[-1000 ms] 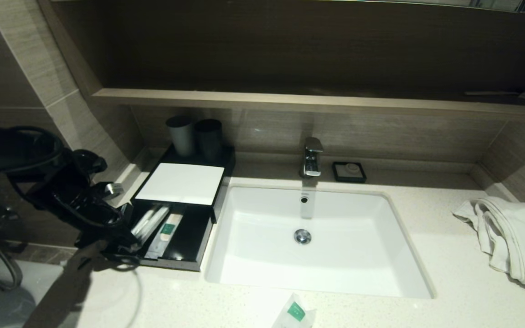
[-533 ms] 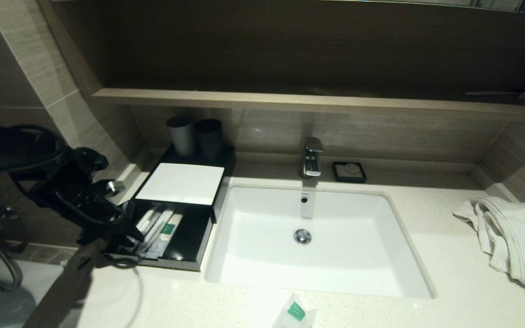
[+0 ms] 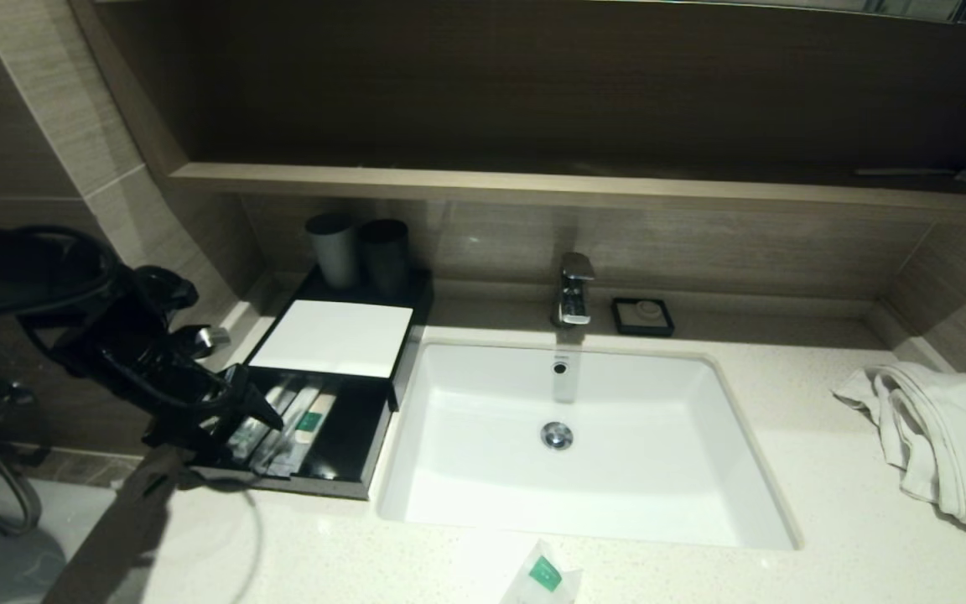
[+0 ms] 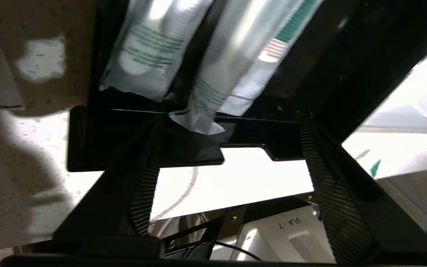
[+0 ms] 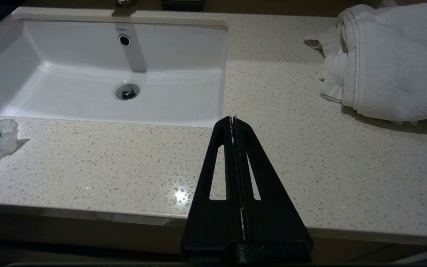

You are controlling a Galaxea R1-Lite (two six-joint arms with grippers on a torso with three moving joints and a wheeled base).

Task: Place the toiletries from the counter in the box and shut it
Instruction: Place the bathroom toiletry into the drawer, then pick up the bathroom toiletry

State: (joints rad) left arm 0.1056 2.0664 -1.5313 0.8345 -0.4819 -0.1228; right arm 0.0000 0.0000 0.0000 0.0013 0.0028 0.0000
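- Since a second ago, the left gripper (image 3: pixel 261 411) has spread its fingers and let go of a long pack, which now lies in the drawer (image 3: pixel 340 436) of the box (image 3: pixel 332 335).
- Left of the sink (image 3: pixel 584 436), the box sits with its drawer pulled out toward the counter (image 3: pixel 785 520) edge.
- Three packs (image 3: pixel 286 424) lie side by side in the drawer's left half; the right half looks bare.
- Seen from the left wrist, one pack's end (image 4: pixel 195 118) overlaps the drawer's front wall, between the open fingers (image 4: pixel 143 193).
- One sachet (image 3: pixel 543 577) with a green mark waits on the counter, in front of the sink.
- Right gripper (image 5: pixel 232 120) hovers over the counter right of the sink, fingers pressed together, holding nothing.
- A towel (image 3: pixel 944 436) lies farther right of the sink.
- To do this step well, I judge the arm should lift straight away without snagging the packs, and that overhanging end should be nudged inside before the drawer is closed.
- The last sachet has yet to go in.
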